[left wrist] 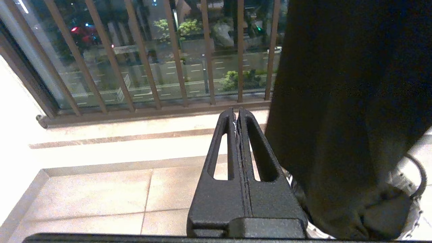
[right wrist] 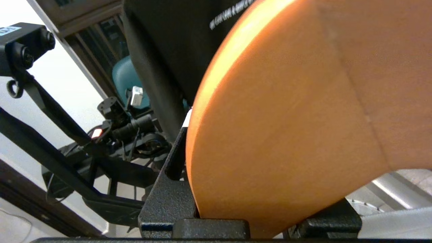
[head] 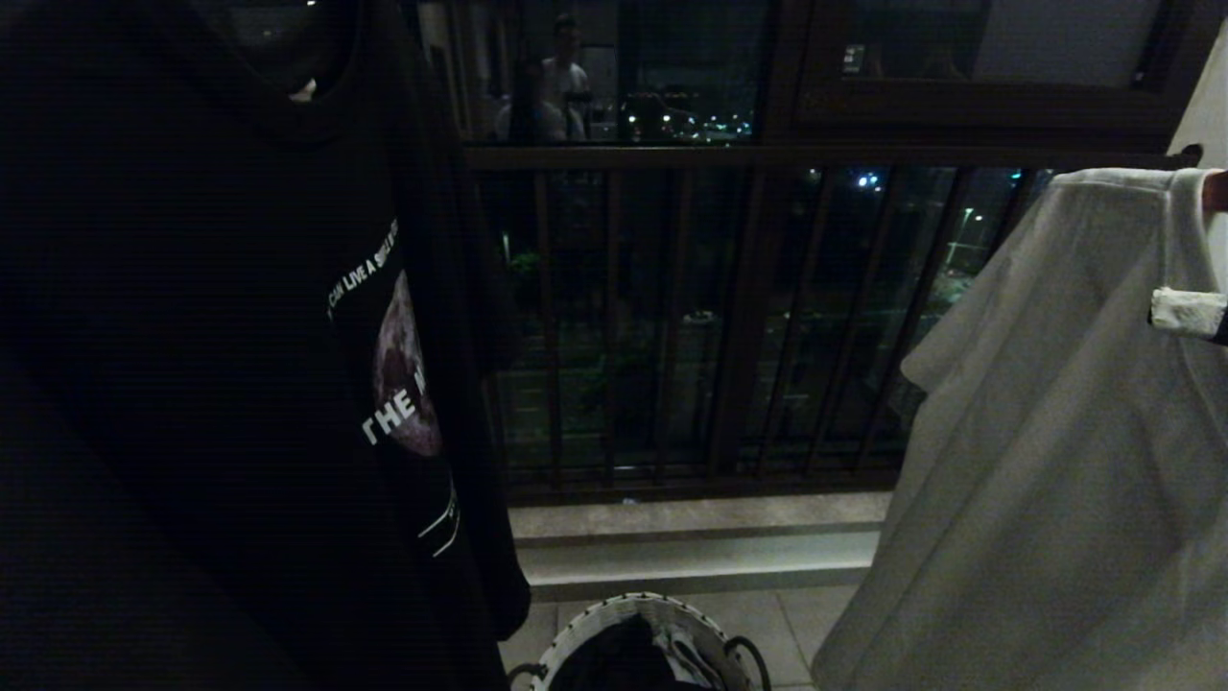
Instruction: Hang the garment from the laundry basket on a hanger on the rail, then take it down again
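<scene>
- The laundry basket [head: 641, 641] sits on the tiled floor by the window step, low in the head view, with dark and pale cloth bunched inside it; in the left wrist view its whitish rim and a black loop handle [left wrist: 414, 175] show just beyond and to one side of the left gripper.
- The left gripper [left wrist: 237, 116] hangs low over the floor tiles, fingers pressed together and holding nothing.
- The right gripper [right wrist: 270, 189] is clamped on a broad orange wooden piece [right wrist: 297, 118], apparently a hanger; its black fingers [right wrist: 170, 189] stand either side of the wood, which fills most of the wrist view.
- A white shirt [head: 1046, 432] hangs at the right edge of the head view, a padded fingertip [head: 1188, 311] showing against it.
- A black T-shirt [head: 221, 384] hangs close before the camera on the left, covering that side of the scene and draping right beside the left gripper.
- Print on the black T-shirt reads "CAN LIVE A" and "THE", beside a round moon picture; the rest is folded out of sight.
- Dark brown window bars [head: 672, 317] stand behind, city lights beyond.
</scene>
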